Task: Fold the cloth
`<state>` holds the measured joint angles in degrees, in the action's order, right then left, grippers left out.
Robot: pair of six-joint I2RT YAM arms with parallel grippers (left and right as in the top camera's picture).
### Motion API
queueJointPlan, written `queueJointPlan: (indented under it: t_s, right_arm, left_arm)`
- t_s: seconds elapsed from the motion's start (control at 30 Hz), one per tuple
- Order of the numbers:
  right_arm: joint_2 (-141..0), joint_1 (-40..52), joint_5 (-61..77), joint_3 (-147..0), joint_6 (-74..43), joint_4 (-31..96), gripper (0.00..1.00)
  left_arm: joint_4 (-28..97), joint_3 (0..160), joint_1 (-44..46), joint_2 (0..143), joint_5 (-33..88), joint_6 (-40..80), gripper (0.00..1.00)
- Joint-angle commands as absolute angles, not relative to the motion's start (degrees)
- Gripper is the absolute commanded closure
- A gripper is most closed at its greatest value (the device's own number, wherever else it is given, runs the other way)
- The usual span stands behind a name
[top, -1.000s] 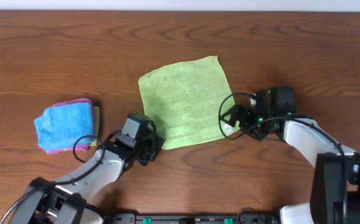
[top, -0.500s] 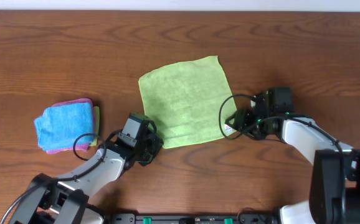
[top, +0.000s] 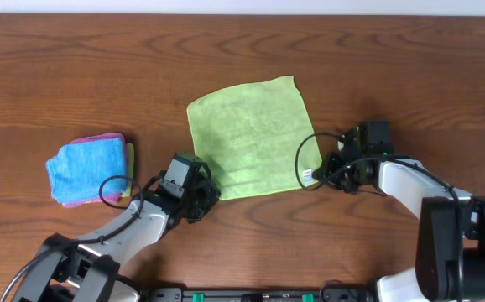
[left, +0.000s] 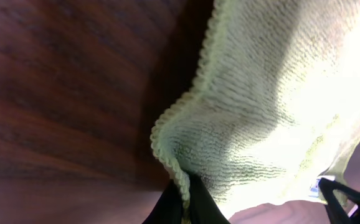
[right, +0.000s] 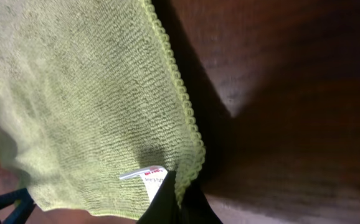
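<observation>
Lime cloth (top: 247, 134) flat, L tool (top: 214, 195), R tool (top: 315, 174) low at near corners, both seemingly pinching it

Three cloths for certain: one green cloth (top: 247, 138) lying flat, plus one blue cloth (top: 87, 168) and one pink cloth (top: 101, 137) folded in one stack (a thin yellow-green edge there may be a fourth; I cannot tell). One white tag (right: 147, 175). Two grippers: left gripper (top: 211, 195), right gripper (top: 318, 170). One table (top: 410, 75).

Reddish-brown wood-grain table (top: 410, 67) w/ 1 pale strip (top: 242, 7) along far edge; even light.
</observation>
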<state>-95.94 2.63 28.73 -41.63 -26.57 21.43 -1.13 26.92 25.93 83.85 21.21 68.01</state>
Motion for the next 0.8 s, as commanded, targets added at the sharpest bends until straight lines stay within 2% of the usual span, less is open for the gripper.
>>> queueJointPlan:
  t_s: [0.0, 0.33, 0.77]
  right_arm:
    - [-96.07, 4.05, 27.2, -40.93, -26.09, 23.68, 0.99]
    - [-88.64, 6.57, 23.92, -40.93, -26.33, 32.45, 0.99]
    - [-80.18, 7.77, 24.25, -40.93, -27.05, 43.16, 0.99]
  left_arm:
    - [1.23, 26.35, 25.89, 85.12, 22.17, 64.69, 0.94]
    - [10.26, 26.35, 25.89, 83.05, 25.15, 60.29, 0.94]
    - [26.2, 26.35, 25.91, 70.39, 25.56, 58.28, 0.94]
